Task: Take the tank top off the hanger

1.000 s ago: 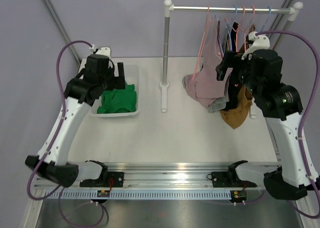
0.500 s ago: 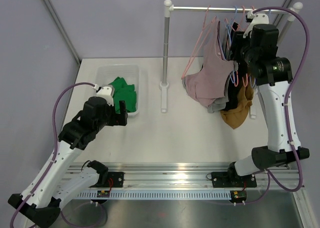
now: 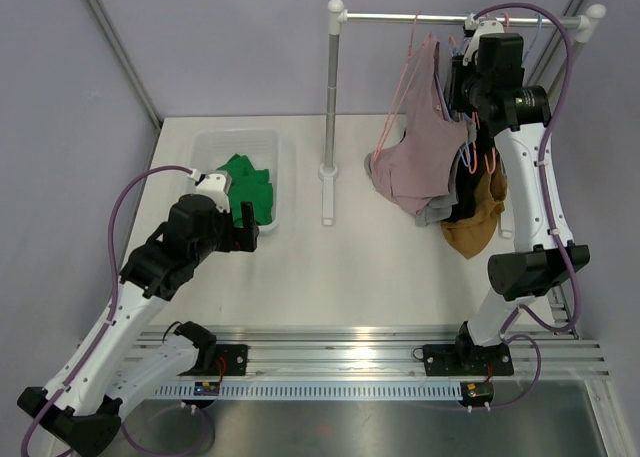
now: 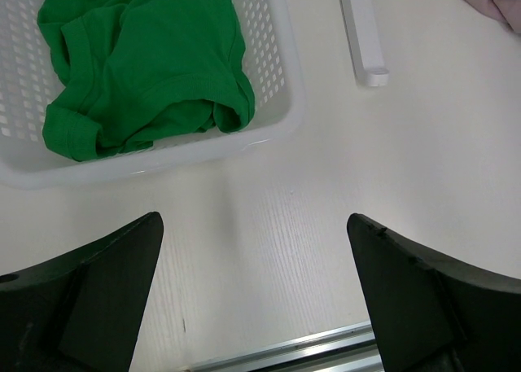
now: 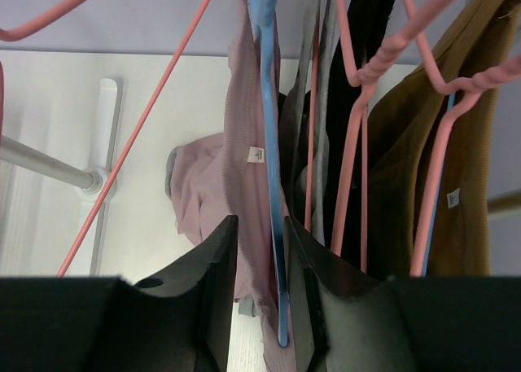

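The right pincer (image 5: 259, 229) was found closed to a narrow gap on the tank top (image 5: 242, 120), which was pressed against the blue hanger (image 5: 273, 168) wire running lengthwise between its jaws. The garment hung straight down below the rail (image 3: 390, 17), while the left pincer (image 4: 256, 250) was held wide open, empty and well apart.

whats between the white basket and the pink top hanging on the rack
In the top external view, the rack's upright pole and its white foot stand between the basket and the pink top.

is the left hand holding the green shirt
No, the left hand is open and empty, while the green shirt lies in the white basket.
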You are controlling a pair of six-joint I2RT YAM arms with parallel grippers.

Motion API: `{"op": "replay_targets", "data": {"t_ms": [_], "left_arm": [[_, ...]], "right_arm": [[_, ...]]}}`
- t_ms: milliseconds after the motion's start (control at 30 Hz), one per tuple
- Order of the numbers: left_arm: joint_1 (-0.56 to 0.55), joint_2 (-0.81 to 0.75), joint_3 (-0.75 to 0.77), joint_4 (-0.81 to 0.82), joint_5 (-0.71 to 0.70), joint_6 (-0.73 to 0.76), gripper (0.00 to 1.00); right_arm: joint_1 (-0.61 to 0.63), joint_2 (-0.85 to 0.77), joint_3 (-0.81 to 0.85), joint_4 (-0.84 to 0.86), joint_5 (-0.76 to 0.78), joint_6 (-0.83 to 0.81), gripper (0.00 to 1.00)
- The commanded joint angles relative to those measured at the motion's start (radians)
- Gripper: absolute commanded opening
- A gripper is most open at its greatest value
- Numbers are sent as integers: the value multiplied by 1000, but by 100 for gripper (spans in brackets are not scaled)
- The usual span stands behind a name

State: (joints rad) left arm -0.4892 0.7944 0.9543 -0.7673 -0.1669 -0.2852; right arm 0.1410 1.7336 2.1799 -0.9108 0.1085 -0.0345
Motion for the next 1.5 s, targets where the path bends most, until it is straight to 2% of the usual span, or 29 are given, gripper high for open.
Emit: {"op": "replay_targets", "data": {"t_ms": [0,33,200,367,567,800,967,1100,1200,1400,1467], "left_arm": [[-3,-6,-12,46,24,8,99],[-3,-4,-12,46,26,11,99],[-3,-11,-12,46,23,11,99],[-3,-11,-11,45,18,6,99],[-3,-38,-11,48,7,-3,99],[-3,-54,-6,59,30,-11,99],[-3,-49,46,60,37,-37,99],[-12,-50,101,86,67,-71,99],[-89,-18,158,111,31,-98,99],[-384,104,313,204,-80,-121,99],[-448,133,365,241,-100,-108,99]], "right_arm": [[-7,-6,43,23,-39,-10,34],[-7,-8,41,30,-46,-8,32],[-6,-5,37,32,-52,2,0],[-7,-23,83,32,-73,60,0],[-6,-34,216,-2,-104,77,0],[-6,-92,225,-57,-134,105,0],[-4,-248,89,-92,-211,142,0],[-4,-425,-149,-66,-245,153,0],[-4,-566,-276,-82,-289,162,0],[-4,-741,-368,-289,-398,91,0],[-3,-816,-414,-307,-402,94,0]]}}
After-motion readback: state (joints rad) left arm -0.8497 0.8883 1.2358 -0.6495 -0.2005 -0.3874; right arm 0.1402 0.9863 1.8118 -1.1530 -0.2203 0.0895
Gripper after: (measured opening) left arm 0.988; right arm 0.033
